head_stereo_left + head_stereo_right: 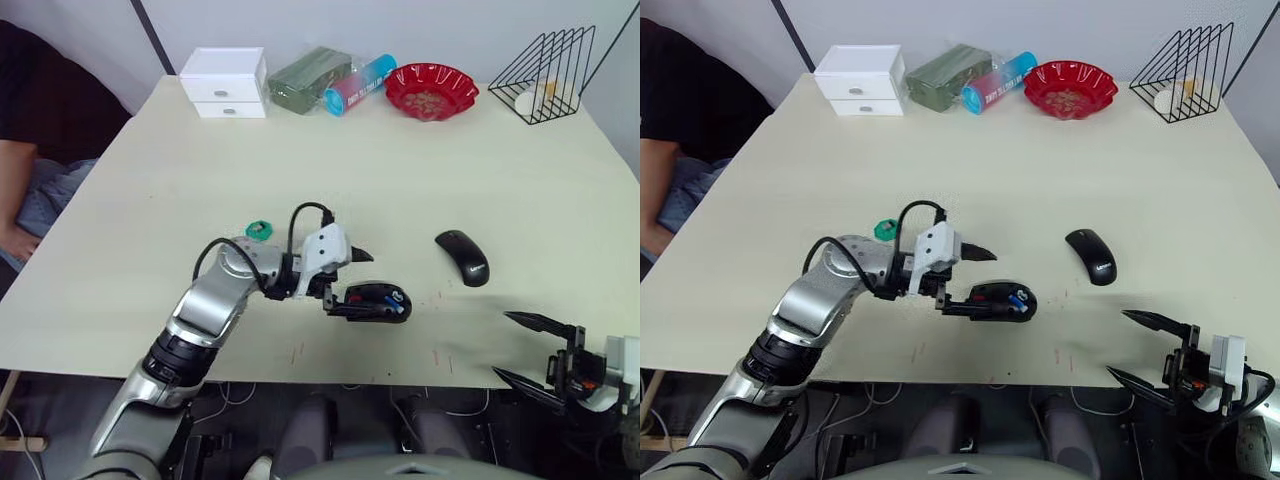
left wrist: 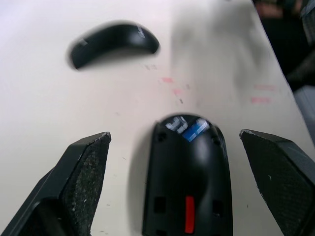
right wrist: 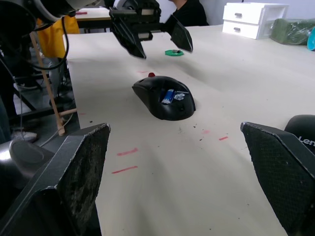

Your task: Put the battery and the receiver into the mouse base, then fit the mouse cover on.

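Note:
The mouse base [image 1: 375,299] lies on the table near the front edge, a red patch [image 2: 189,220] showing in its recess. The blue and silver battery [image 2: 195,131] sits in the base's far end. My left gripper [image 1: 368,287] is open, one finger on each side of the base, not closed on it. The glossy black mouse cover [image 1: 462,256] lies to the right, apart from the base. My right gripper [image 1: 520,350] hangs open over the table's front right part, holding nothing. I cannot make out the receiver.
A small green disc [image 1: 259,229] lies behind my left arm. Along the far edge stand a white drawer box [image 1: 225,82], a green pouch [image 1: 310,78], a blue tube [image 1: 358,84], a red bowl [image 1: 431,90] and a wire rack [image 1: 545,75]. A person [image 1: 25,150] sits at the left.

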{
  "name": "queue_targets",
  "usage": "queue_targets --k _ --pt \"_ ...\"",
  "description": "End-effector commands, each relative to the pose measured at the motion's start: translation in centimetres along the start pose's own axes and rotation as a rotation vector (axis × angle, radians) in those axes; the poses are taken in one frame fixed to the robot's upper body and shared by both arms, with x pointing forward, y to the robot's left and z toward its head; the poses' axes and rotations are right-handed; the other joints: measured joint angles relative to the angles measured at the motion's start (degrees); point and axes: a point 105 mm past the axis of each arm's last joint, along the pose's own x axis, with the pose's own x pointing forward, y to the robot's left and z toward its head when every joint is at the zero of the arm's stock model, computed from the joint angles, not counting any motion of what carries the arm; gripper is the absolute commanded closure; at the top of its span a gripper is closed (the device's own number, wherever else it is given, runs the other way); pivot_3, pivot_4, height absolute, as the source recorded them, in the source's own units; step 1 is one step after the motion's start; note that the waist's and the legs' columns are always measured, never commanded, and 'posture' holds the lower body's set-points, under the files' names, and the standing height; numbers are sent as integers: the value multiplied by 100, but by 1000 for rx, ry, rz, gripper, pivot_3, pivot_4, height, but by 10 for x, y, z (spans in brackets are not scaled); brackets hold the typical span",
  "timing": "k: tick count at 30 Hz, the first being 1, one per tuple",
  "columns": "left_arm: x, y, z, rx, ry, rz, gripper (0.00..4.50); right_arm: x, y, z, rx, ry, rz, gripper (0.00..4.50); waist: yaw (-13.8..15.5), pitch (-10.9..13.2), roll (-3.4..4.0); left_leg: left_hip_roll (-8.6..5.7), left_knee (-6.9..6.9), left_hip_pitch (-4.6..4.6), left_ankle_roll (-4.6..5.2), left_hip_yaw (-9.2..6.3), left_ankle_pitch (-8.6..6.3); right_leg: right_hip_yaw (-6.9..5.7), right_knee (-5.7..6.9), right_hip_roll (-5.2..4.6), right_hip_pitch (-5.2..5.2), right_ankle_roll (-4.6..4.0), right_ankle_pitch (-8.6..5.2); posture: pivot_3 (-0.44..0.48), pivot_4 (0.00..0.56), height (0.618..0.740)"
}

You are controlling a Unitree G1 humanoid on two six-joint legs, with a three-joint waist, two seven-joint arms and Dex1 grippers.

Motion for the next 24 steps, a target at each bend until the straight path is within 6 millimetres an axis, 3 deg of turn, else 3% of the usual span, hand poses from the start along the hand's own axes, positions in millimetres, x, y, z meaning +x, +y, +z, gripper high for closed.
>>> queue_targets --k 1,6,9,17,24 --pt "-31 25 1 -30 -68 211 31 -1 -4 7 -49 -29 -31 0 -7 1 3 0 0 2 0 0 0 0 0 0 0 0 0 0 150 740" --pt "-70 53 -21 -134 -101 482 31 1 -4 5 -55 -30 -44 0 13 3 3 0 0 1 0 0 0 -2 0 -3 1 1 1 0 150 740" --pt "-90 61 -38 -174 -94 554 31 2 -3 4 -53 -30 -49 0 7 4 3 0 0 1 0 -1 0 -4 1 -3 0 0 1 0 150 740" --pt "-124 82 -64 -164 -35 615 31 6 -2 4 -50 -33 -48 0 10 5 1 -1 0 1 -1 0 0 -8 2 -3 0 0 1 0 150 740" --pt "-140 97 -71 -147 -43 578 31 7 1 4 -50 -33 -46 0 7 5 1 -2 0 0 -1 3 0 -8 1 -4 0 1 1 0 150 740"
